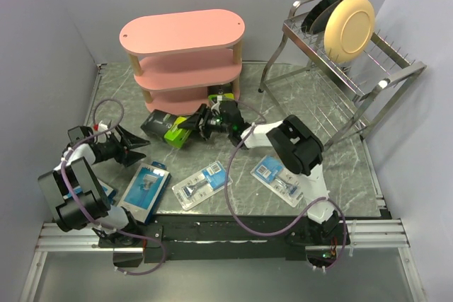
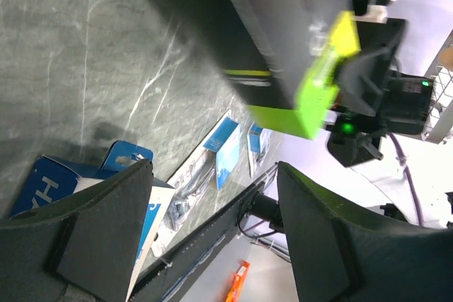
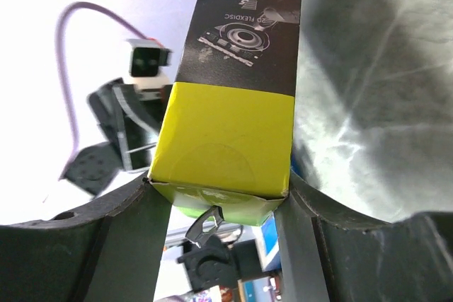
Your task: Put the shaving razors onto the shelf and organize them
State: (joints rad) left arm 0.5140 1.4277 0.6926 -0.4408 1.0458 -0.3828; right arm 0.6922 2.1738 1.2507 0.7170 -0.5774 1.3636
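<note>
Shelf (image 1: pixel 182 33): pink, three oval tiers, upper centre of the top view, on the grey marbled table (image 1: pixel 340 167).
Right gripper (image 1: pixel 199 124): centre of the frame, just below the shelf's lowest board, clamped on the lime-green end of a black box (image 1: pixel 163 129).
Wrist close-up: the right gripper (image 3: pixel 221 183) presses both sides of the box (image 3: pixel 233 132), with the black printed part running to the top of the frame.
Box height: the lime-green end is lifted off the table.
Left gripper (image 1: pixel 136 146): left of the box and apart from it, jaws spread, nothing between them.
Blue pack (image 1: pixel 145 187): flat on the table, lower left.
Left clear pack (image 1: pixel 202 185): flat, lower centre.
Right clear pack (image 1: pixel 279 178): flat, partly under the right arm.
Dish rack (image 1: pixel 354 68): upper right, holding a cream plate (image 1: pixel 349 27).
</note>
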